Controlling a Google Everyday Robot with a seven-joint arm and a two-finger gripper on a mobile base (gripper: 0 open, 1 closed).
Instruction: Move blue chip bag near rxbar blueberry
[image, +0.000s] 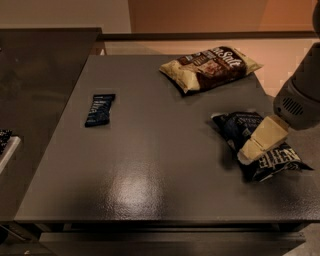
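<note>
The blue chip bag (239, 131), crinkled navy with white lettering, lies at the right side of the dark table (150, 165). My gripper (246, 154) comes in from the right with cream-coloured fingers (262, 138) lying over the middle of the bag, covering part of it. The rxbar blueberry (99, 110), a small flat dark blue wrapper, lies at the left side of the table, far from the bag.
A larger tan and brown chip bag (210, 67) lies at the back of the table, behind the blue bag. A dark counter (40, 65) adjoins the table on the left. A white-edged object (6, 145) shows at the left edge.
</note>
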